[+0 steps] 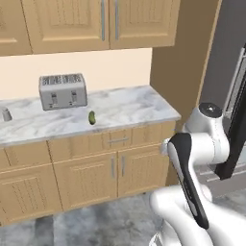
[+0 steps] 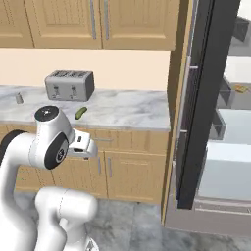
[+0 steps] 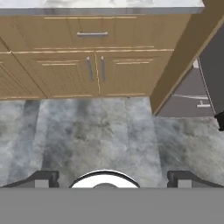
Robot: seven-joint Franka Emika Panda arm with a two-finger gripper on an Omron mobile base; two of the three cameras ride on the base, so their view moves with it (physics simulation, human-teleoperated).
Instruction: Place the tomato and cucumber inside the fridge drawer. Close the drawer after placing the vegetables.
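Note:
The cucumber is a small dark green oblong lying on the marble counter in front of the toaster, and it also shows in the right base view. The fridge drawer is a wide pale bin low in the open fridge, partly hidden behind the dark door. The tomato is out of view. My gripper is open with nothing between its fingers. It is held in front of the lower cabinets, well below and apart from the cucumber, and faces the floor and the cabinet fronts.
A silver toaster stands at the back of the counter, with a small grey shaker at the far left. The dark fridge door hangs open between the counter's end and the fridge interior. Grey floor lies below the cabinets.

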